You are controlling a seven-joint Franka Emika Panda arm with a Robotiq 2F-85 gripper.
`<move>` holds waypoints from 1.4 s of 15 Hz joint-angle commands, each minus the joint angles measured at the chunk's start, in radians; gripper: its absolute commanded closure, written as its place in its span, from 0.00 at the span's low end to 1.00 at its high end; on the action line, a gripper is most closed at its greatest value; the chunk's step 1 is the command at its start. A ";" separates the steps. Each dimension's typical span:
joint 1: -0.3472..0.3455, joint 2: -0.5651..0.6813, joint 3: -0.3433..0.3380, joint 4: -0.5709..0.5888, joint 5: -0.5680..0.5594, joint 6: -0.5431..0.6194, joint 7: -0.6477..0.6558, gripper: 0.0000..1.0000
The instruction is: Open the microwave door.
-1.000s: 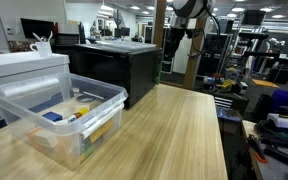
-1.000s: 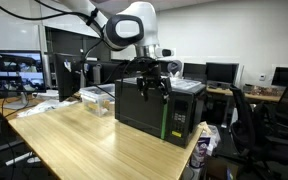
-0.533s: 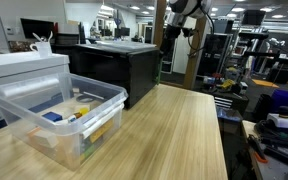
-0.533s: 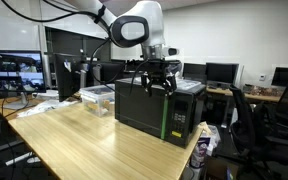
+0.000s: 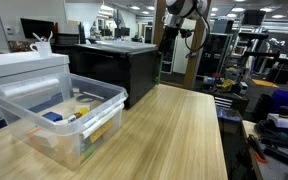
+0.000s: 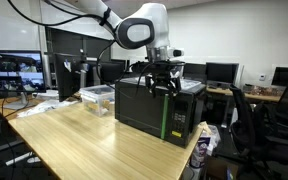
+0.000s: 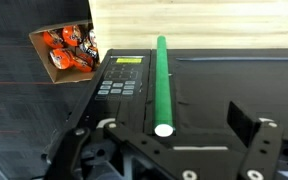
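Note:
The microwave [image 6: 180, 108] is a large black box with a grey top [image 5: 117, 46] at the far end of the wooden table. Its glossy black door [image 6: 137, 106] is shut, with a green bar handle [image 6: 165, 119] beside the control panel. In the wrist view I look down on the green handle [image 7: 162, 82], the door [image 7: 234, 80] and the keypad [image 7: 119, 80]. My gripper [image 7: 169, 148] is open and empty, its fingers spread either side of the handle's near end. In both exterior views it hovers in front of the door, level with the microwave's top [image 6: 156, 80] [image 5: 172, 38] edge.
A clear plastic bin [image 5: 56, 116] with small items stands on the wooden table [image 5: 174, 135], next to a white appliance [image 5: 22, 67]. A cardboard box of orange items [image 7: 66, 50] lies on the floor below the microwave. Chairs [image 6: 249, 125] and desks stand around.
My arm has shifted a little along the microwave's top edge toward the handle side and risen slightly. The gripper stays open and the door stays shut.

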 commanded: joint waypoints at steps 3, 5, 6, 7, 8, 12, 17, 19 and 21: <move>-0.027 0.037 0.015 0.054 0.003 -0.045 -0.025 0.26; -0.029 0.041 0.016 0.061 0.001 -0.053 -0.028 0.41; -0.029 0.042 0.016 0.064 0.001 -0.056 -0.029 0.47; -0.030 0.044 0.017 0.068 0.001 -0.059 -0.031 0.55; -0.031 0.047 0.017 0.071 0.000 -0.061 -0.032 0.62; -0.035 0.050 0.018 0.075 -0.004 -0.060 -0.033 0.91; -0.040 0.057 0.017 0.084 -0.013 -0.063 -0.029 0.95; -0.039 0.055 0.014 0.082 -0.021 -0.061 -0.026 0.95; -0.037 0.047 0.008 0.070 -0.034 -0.062 -0.026 0.95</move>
